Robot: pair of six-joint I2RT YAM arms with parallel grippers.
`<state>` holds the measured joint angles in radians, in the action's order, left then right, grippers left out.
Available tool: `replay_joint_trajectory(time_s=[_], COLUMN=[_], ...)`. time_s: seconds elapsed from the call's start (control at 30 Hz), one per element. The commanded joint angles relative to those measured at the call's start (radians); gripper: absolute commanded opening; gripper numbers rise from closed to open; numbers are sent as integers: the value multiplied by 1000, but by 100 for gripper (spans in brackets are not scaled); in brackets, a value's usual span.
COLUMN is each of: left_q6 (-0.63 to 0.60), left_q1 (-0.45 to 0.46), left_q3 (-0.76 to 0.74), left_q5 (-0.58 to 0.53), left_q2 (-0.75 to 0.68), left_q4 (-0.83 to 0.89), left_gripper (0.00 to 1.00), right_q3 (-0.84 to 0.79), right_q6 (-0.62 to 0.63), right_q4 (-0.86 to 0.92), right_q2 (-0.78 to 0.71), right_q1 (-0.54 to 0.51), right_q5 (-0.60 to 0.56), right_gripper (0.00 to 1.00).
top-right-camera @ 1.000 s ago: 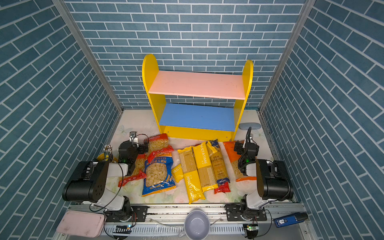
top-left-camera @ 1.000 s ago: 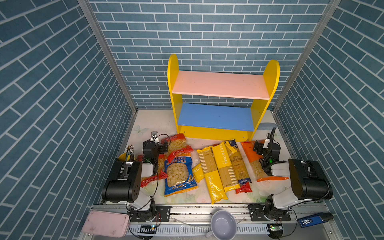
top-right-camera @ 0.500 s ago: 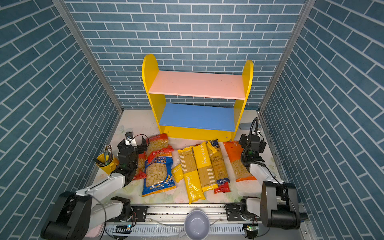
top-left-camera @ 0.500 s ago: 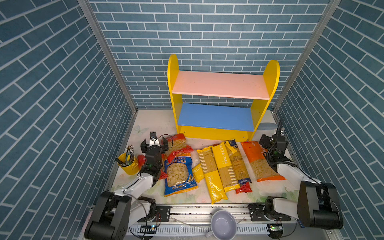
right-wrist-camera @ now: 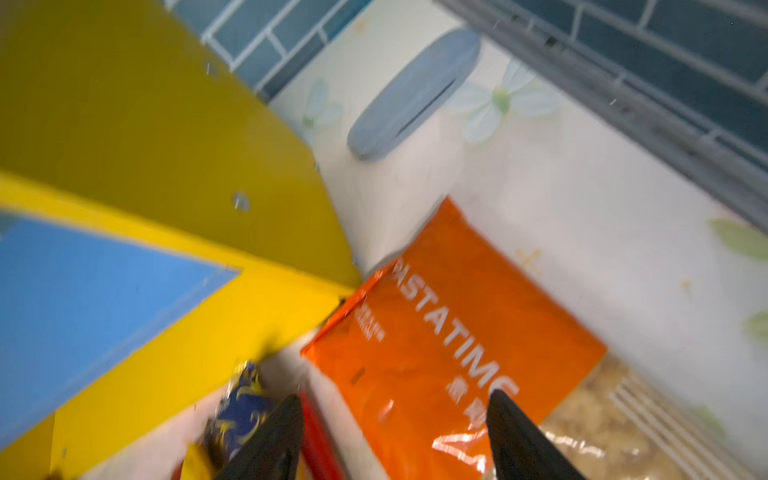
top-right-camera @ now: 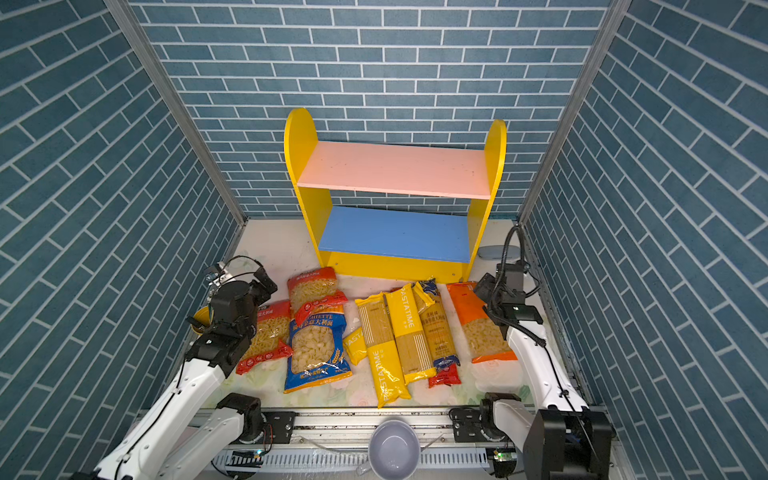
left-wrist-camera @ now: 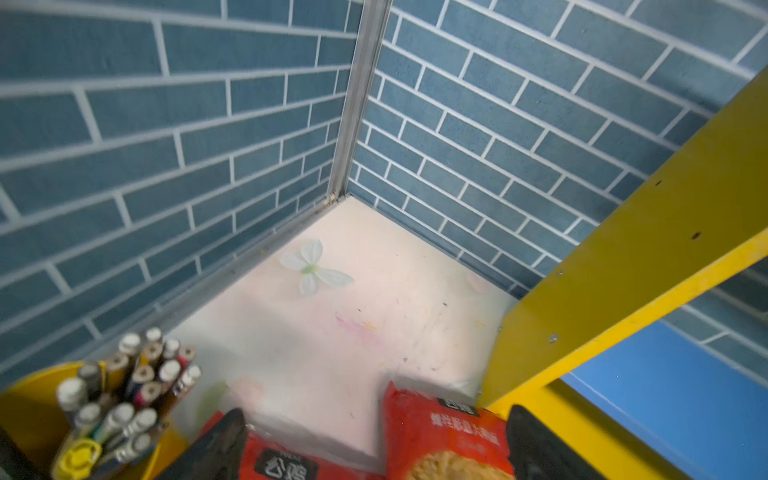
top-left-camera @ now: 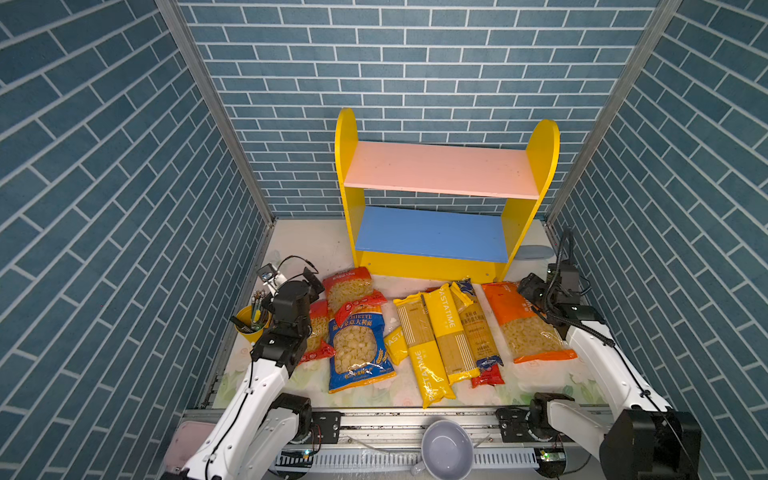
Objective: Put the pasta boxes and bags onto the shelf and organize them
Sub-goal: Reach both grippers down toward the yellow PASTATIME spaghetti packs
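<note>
Although the shelf (top-left-camera: 440,168) stands at the far edge of the table (top-left-camera: 307,249), pink board above blue, the pasta bags all lie flat on the table between it and the near edge. In both top views a long yellow pack (top-left-camera: 446,328) and a second yellow pack (top-left-camera: 422,353) lie side by side at the middle, each reading "PASTATIME" in white. A spaghetti pack with dark-blue ends touches them on the right, and a red pack (top-left-camera: 488,376) pokes out beneath it. A blue bag (top-left-camera: 357,345) of shell pasta carries Chinese characters and letters ending "HIETTE". Its top meets a red bag (top-left-camera: 349,286) nearer the shelf. Toward the left edge another red bag (top-right-camera: 266,332) lies partly under the left arm.

Only the right wrist view lets the orange bag (right-wrist-camera: 449,332) be read: "PASTATIME" in white. There the right end effector (right-wrist-camera: 399,436) hangs over that bag's upper end, jaws wide, gripping nothing. The left end effector (left-wrist-camera: 378,449), likewise wide and empty, hovers over the two red bags. Its view shows the pens packed in the yellow cup (left-wrist-camera: 25,399) at the left edge. A grey-blue case (right-wrist-camera: 411,95) lies beside the shelf near the far right corner. The top views alone show the lavender bowl (top-left-camera: 446,449) past the near edge.
</note>
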<state>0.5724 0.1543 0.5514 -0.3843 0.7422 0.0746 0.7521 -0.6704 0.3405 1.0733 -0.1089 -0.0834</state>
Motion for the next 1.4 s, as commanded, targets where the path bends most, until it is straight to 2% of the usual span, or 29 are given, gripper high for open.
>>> replay_joint_trajectory(time_s=[0.0, 0.07, 0.13, 0.2, 0.27, 0.37, 0.47, 0.57, 0.63, 0.67, 0.77, 0.87, 0.93, 1.07, 1.17, 1.3, 1.37], left_q6=[42, -8, -50, -53, -37, 35, 97, 142, 191, 223, 247, 252, 269, 256, 245, 206, 202], left_q1=[-41, -1, 81, 222, 347, 496, 625, 731, 755, 756, 772, 792, 792, 792, 794, 795, 795], left_q3=[23, 115, 196, 225, 229, 211, 187, 163, 132, 116, 113, 99, 87, 128, 143, 143, 143], left_q5=[302, 336, 324, 226, 143, 110, 117, 146, 216, 245, 280, 293, 313, 319, 332, 338, 342], left_q2=[-26, 46, 111, 124, 126, 153, 218, 298, 348, 378, 443, 484, 514, 580, 600, 602, 614], left_q4=[130, 265, 383, 454, 482, 483, 417, 306, 196, 151, 87, 32, -10, 24, 21, -4, -19], left_gripper=[80, 75, 72, 72, 72, 73, 74, 76, 76, 76, 76, 76, 76, 76, 75, 64, 62], right_q3=[102, 135, 164, 183, 194, 192, 182, 158, 114, 77, 22, 75, 57, -33, -41, -51, -53], right_q6=[-31, -62, -92, -105, -103, -97, -135, -141, -122, -118, -90, 20, 55, 58, 82, 97, 98], right_q4=[182, 202, 211, 221, 223, 209, 202, 202, 215, 205, 231, 375, 397, 277, 231, 172, 142], right_q2=[15, 47, 67, 85, 124, 193, 226, 214, 188, 165, 86, 78, 75, 74, 122, 181, 211], right_q1=[-159, -268, -364, -441, -482, -548, -630, -640, -609, -568, -455, -430, -404, -318, -309, -307, -306], right_q5=[-47, -73, -103, -113, -43, 122, 165, 243, 299, 364, 485, 452, 438, 530, 567, 597, 614], right_gripper=[71, 71, 71, 70, 65, 56, 44, 42, 42, 42, 44, 51, 54, 57, 58, 58, 57])
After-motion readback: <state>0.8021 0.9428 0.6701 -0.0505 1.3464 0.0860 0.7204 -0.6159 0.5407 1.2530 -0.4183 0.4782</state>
